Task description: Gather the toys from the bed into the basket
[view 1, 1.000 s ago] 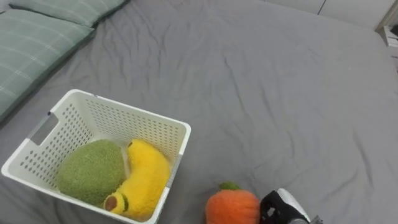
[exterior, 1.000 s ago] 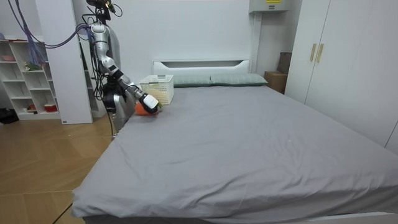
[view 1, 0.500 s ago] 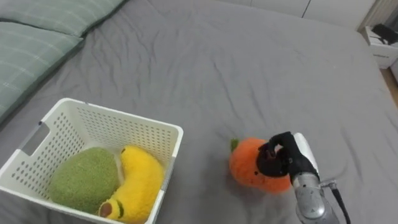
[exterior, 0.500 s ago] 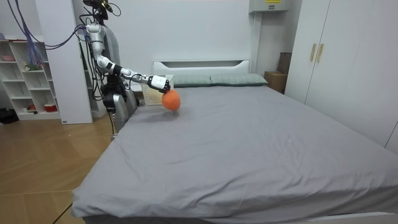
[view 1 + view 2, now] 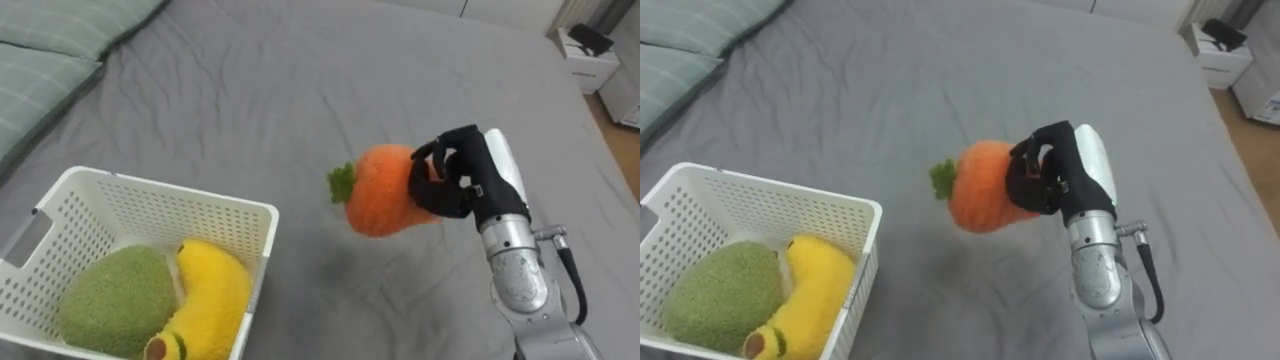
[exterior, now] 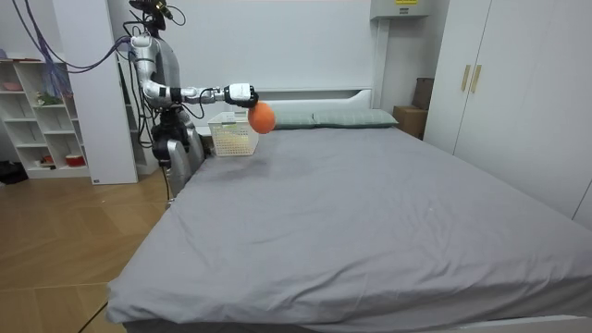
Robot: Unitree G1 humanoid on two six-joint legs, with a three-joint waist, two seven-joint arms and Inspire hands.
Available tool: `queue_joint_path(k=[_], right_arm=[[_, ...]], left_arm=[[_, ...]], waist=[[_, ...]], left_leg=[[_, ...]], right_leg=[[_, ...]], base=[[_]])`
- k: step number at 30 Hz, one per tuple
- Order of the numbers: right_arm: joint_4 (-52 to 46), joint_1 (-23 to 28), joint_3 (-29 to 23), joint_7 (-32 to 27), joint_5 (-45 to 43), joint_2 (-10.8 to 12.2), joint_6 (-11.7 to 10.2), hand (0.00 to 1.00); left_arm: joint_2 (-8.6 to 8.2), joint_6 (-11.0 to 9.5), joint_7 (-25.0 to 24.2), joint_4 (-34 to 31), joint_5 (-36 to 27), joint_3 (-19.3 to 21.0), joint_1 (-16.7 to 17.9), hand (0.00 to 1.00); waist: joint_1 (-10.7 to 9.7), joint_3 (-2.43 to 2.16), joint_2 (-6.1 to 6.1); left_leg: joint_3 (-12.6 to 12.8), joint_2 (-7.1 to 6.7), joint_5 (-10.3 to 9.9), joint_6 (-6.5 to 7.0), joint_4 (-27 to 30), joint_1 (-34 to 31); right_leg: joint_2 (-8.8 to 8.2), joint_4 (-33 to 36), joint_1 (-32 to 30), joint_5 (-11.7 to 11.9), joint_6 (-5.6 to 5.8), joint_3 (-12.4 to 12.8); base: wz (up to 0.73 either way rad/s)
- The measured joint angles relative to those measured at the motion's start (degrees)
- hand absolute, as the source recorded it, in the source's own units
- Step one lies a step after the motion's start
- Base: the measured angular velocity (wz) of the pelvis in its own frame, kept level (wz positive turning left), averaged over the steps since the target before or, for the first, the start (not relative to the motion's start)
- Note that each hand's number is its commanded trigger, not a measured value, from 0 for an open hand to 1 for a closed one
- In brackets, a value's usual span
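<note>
Right hand (image 5: 462,180) of mine gripped the orange carrot toy (image 5: 380,190), held in the air over the bed (image 5: 300,80), right of the white basket (image 5: 172,192). Best, I judged, to carry it clear above the rim before loosening, dropping it beside the banana toy (image 5: 205,300)

No text or number is legible anywhere.

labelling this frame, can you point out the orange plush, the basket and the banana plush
orange plush (image 5: 380,190), left eye view, middle of its orange body
basket (image 5: 170,190), left eye view, far rim
banana plush (image 5: 210,295), left eye view, middle of its yellow body
</note>
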Motion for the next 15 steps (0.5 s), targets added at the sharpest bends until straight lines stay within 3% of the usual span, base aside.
queue_joint_path(k=[10, 15], right_arm=[[-6.93, -5.06, 3.20, 5.70, -0.30, -0.31, 2.30, 1.00], [-11.00, -8.35, 7.73, 9.84, -2.29, 0.07, 4.40, 1.00]], left_arm=[[0.43, -0.13, -0.15, 1.08, 0.50, -0.45, -0.09, 0.00], [0.46, -0.08, -0.92, 1.87, 2.24, -0.49, -0.25, 0.00]], waist=[[1.95, -0.07, -1.23], [4.99, -0.06, -1.84]], left_leg=[[-0.06, -0.01, -0.01, 0.00, 0.02, 0.06], [-0.31, 0.01, -0.01, -0.01, 0.21, 0.01]], right_leg=[[0.06, -0.01, 0.05, 0.01, -0.01, -0.15], [0.11, -0.08, 0.06, 0.01, -0.01, -0.04]], base=[[0.00], [0.02]])
